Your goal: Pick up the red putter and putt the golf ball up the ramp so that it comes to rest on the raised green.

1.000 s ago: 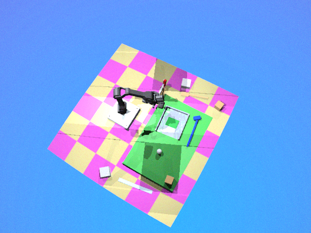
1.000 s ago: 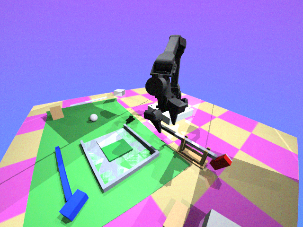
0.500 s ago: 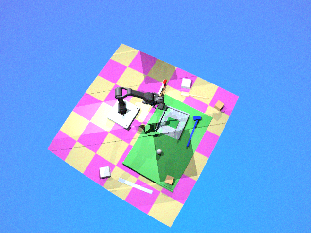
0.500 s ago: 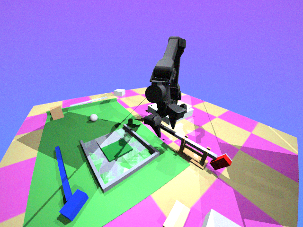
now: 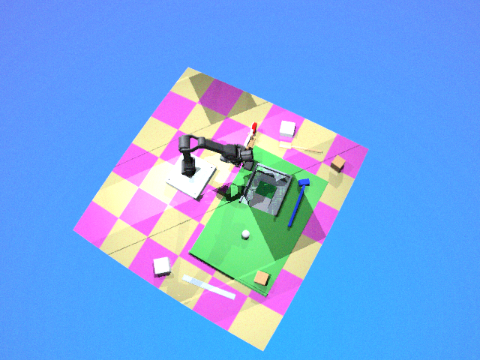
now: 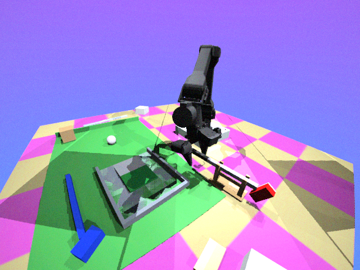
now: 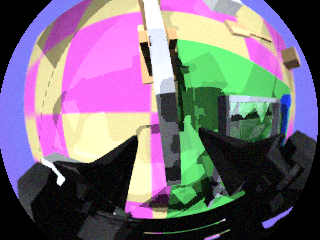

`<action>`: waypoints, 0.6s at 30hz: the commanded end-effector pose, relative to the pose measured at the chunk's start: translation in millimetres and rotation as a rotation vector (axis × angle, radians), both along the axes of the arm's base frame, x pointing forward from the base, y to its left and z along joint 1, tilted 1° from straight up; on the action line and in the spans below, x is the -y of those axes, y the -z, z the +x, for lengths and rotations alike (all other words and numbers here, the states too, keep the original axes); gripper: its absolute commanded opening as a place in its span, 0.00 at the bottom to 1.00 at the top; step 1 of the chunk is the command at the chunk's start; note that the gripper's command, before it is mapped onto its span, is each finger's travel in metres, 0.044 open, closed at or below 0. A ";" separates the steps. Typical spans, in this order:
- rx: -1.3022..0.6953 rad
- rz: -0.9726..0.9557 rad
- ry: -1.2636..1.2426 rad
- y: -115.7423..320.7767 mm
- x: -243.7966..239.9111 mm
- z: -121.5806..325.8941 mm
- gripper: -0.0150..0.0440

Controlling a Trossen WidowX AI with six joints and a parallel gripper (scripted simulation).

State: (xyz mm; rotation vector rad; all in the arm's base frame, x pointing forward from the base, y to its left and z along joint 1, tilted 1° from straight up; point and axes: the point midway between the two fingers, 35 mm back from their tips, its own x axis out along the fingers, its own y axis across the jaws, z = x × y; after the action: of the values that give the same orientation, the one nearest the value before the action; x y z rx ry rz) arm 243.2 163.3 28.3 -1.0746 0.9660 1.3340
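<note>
The red putter rests on a wooden rack [image 6: 229, 188] [image 7: 146, 79], its red head [image 5: 254, 127] [image 6: 262, 192] at the outer end, its white shaft [image 6: 238, 173] [image 7: 161, 55] running to a dark grip [image 7: 169, 150]. My gripper [image 6: 197, 159] [image 7: 168, 134] is open, with its fingers on either side of the dark grip and gaps visible at both sides in the wrist view. The white golf ball [image 5: 245, 234] [image 6: 111, 139] lies on the green mat [image 5: 220, 240] [image 6: 162, 220]. The raised dark-green patch [image 5: 265, 189] [image 6: 139, 178] lies inside grey walls, with the grey ramp on its ball side.
A blue putter [image 5: 296, 205] [image 6: 74, 203] [image 7: 286, 112] lies beyond the walled enclosure [image 5: 284, 195] [image 6: 157, 210]. An orange block [image 5: 261, 277] [image 6: 67, 134] sits at the mat's corner. A white strip [image 5: 208, 286] [image 6: 104, 120] and white block [image 5: 161, 265] [image 6: 142, 109] lie off the mat.
</note>
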 end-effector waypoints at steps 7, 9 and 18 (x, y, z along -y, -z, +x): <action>0.001 0.000 0.000 -0.4 -0.1 0.2 0.47; 0.001 0.000 0.000 -0.4 -0.1 0.2 0.38; 0.001 0.000 0.000 -1.3 -0.2 0.3 0.25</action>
State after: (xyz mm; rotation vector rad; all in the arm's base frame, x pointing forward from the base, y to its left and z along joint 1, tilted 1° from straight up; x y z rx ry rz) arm 242.7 163.2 28.4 -1.0729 0.9677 1.3355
